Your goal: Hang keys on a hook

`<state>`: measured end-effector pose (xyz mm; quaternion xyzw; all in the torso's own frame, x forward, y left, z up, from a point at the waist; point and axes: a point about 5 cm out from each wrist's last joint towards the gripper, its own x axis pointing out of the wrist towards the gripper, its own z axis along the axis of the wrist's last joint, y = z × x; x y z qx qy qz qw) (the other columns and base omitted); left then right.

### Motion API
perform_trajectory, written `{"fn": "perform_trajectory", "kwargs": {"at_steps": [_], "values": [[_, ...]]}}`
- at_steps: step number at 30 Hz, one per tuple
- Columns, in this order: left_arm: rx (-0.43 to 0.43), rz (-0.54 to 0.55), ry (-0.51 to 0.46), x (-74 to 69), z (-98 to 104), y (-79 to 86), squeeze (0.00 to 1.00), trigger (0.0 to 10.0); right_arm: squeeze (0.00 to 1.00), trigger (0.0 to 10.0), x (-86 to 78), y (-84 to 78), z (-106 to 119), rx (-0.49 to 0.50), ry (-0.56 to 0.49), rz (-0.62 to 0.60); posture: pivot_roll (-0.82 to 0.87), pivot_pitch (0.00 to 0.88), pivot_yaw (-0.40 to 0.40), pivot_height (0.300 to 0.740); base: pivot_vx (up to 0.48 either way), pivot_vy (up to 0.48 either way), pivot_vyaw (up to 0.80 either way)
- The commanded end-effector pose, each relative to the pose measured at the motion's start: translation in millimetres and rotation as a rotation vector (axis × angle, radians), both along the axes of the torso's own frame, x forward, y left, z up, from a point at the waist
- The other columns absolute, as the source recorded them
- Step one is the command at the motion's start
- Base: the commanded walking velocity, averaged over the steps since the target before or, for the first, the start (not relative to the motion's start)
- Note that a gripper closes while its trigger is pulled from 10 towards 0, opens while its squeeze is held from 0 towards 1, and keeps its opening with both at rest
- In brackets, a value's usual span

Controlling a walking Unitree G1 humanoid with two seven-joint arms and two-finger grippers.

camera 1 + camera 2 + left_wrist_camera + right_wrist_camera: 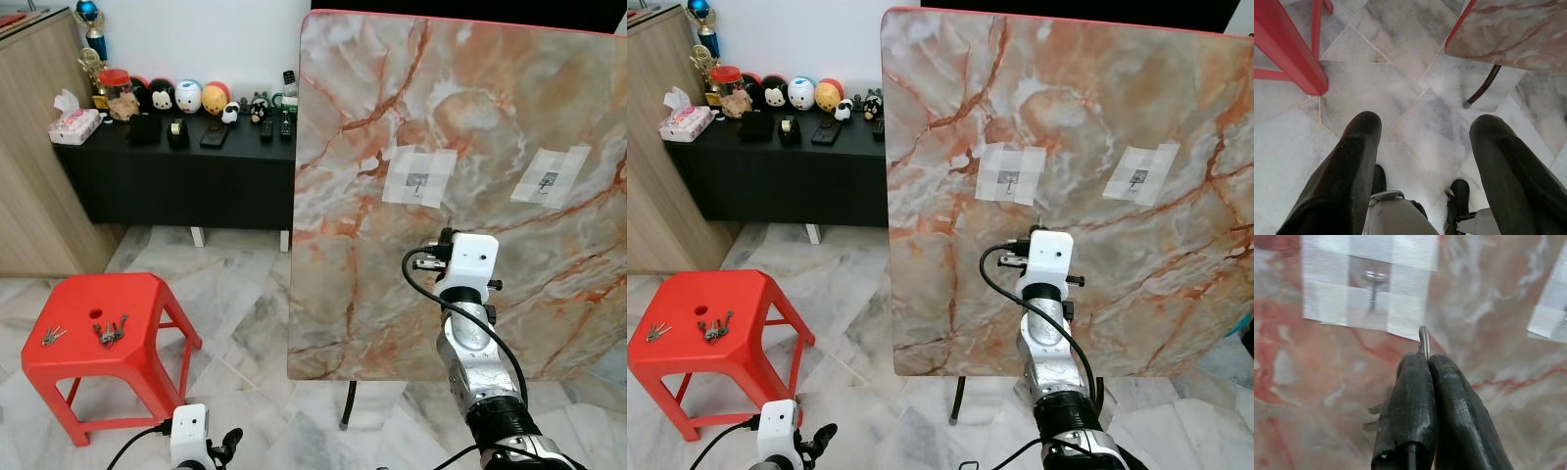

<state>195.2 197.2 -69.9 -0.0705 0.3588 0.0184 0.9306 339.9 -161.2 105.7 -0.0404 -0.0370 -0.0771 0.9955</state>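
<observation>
My right gripper [1426,363] pinches the key ring [1423,340], keys mostly hidden; left gripper [1422,142] fingers wide.

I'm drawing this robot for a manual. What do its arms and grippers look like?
The right arm is a silver metal cylinder with a black band lower down, topped by a white boxy wrist housing. A black cable loops from the housing down along the arm. The left wrist carries a similar white box with black cabling. Each gripper has two long, rounded, matte black fingers, slightly scuffed.
</observation>
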Motion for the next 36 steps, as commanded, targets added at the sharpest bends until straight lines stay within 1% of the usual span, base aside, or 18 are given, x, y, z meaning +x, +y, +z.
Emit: {"fn": "perform_trajectory", "kwargs": {"at_steps": [1, 14, 18, 21, 22, 24, 26, 27, 28, 29, 30, 31, 32, 35, 36], "values": [[-0.004, 0.003, 0.002, 0.1, 0, -1.0, 0.0, 10.0, 0.0, 10.0, 0.8, -2.8, 7, -0.025, -0.032, 0.008, 0.01, 0.0, -0.107, 0.74, 0.0, 0.0, 0.0], [-0.004, 0.008, 0.003, 0.0, 0, 0.7, 0.0, 10.0, 0.0, 10.0, 2.7, -3.0, 9, -0.024, -0.039, -0.001, 0.01, 0.0, -0.103, 0.74, 0.0, 0.0, 0.0], [-0.004, 0.008, 0.005, -0.2, 0, 1.0, 0.0, 10.0, 0.0, 10.0, 2.6, -3.7, 11, -0.051, -0.046, -0.007, 0.01, 0.0, -0.102, 0.74, 0.0, 0.0, 0.0], [-0.004, 0.007, 0.006, -0.4, 0, 0.8, 0.0, 10.0, 0.0, 10.0, 0.7, -6.5, 14, -0.143, -0.076, -0.024, 0.01, 0.0, -0.102, 0.74, 0.0, 0.0, 0.0], [-0.004, 0.007, 0.006, -0.4, 0, 0.7, 0.0, 10.0, 0.0, 10.0, -1.1, -9.2, 13, -0.175, -0.08, -0.046, 0.0, 0.0, -0.101, 0.74, 0.0, 0.0, 0.0], [-0.005, 0.006, 0.006, -0.5, 0, 0.4, 0.0, 10.0, 0.0, 10.0, -4.8, -14.8, 10, -0.23, -0.08, -0.09, 0.01, 0.0, -0.102, 0.74, 0.0, 0.0, 0.0], [-0.005, 0.006, 0.005, -0.5, -1, 0.2, 0.0, 10.0, 0.0, 10.0, -6.5, -17.0, 8, -0.275, -0.074, -0.106, 0.01, 0.0, -0.102, 0.74, 0.0, 0.0, 0.0], [-0.005, 0.006, 0.005, -0.5, 0, 0.2, 0.0, 10.0, 0.0, 10.0, -7.7, -17.8, 6, -0.322, -0.067, -0.111, 0.01, 0.0, -0.102, 0.74, 0.0, 0.0, 0.0], [-0.005, 0.006, 0.005, -0.5, 0, 0.3, 0.0, 10.0, 0.0, 10.0, -9.0, -17.3, 4, -0.38, -0.066, -0.107, 0.01, 0.0, -0.102, 0.74, 0.0, 0.0, 0.0], [-0.005, 0.007, 0.004, -0.5, 0, 0.5, 0.0, 10.0, 0.0, 10.0, -11.9, -14.1, 0, -0.491, -0.071, -0.085, 0.01, 0.0, -0.102, 0.74, 0.0, 0.0, 0.0], [-0.005, 0.007, 0.004, -0.5, 0, 0.5, 0.0, 10.0, 0.0, 10.0, -11.9, -14.1, 0, -0.491, -0.071, -0.085, 0.01, 0.0, -0.102, 0.74, 0.0, 0.0, 0.0], [-0.005, 0.008, 0.004, -0.5, 0, 0.6, 0.0, 10.0, 0.0, 10.0, -13.6, -11.0, -2, -0.57, -0.081, -0.067, 0.01, 0.0, -0.102, 0.74, 0.0, 0.0, 0.0], [-0.005, 0.009, 0.004, -0.5, 0, 0.7, 0.0, 10.0, 0.0, 10.0, -14.5, -9.2, -3, -0.612, -0.086, -0.056, 0.01, 0.0, -0.102, 0.74, 0.0, 0.0, 0.0], [-0.007, 0.009, 0.004, -0.5, 0, 0.4, 0.0, 10.0, 0.0, 10.0, -18.5, -4.2, -10, -0.694, -0.094, -0.023, 0.01, 0.0, -0.105, 0.74, 0.0, 0.0, 0.0], [-0.007, 0.009, 0.004, -0.4, 0, 0.4, 0.0, 10.0, 0.0, 10.0, -18.8, -4.0, -10, -0.703, -0.097, -0.024, 0.01, 0.0, -0.105, 0.74, 0.0, 0.0, 0.0]]}}
